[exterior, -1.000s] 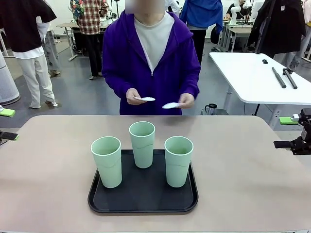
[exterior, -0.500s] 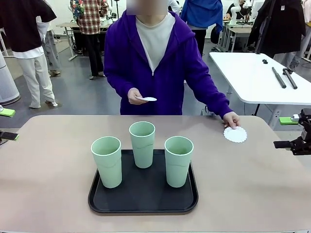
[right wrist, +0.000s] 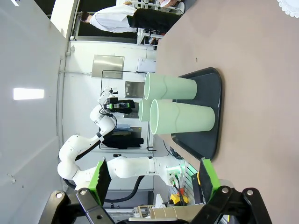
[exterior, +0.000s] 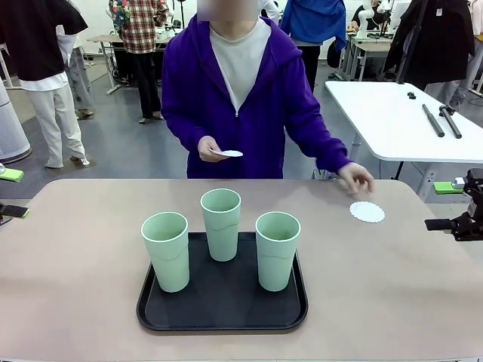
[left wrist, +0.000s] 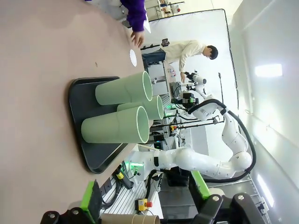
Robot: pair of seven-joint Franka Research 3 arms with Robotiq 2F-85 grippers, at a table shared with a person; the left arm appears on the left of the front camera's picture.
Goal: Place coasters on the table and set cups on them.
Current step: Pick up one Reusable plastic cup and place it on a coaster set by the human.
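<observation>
Front: three smooth tapered mint cups upright on black rounded tray; scalloped white coaster flat on beige desk, far right, near person's hand | Left wrist: left end effector spread, empty | Right wrist: right end effector spread, empty

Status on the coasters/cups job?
Done: one coaster lies on the table. In hand: the person's hand holds a second coaster. Left: all three cups stand on the tray; left claw and right claw open, empty.
</observation>
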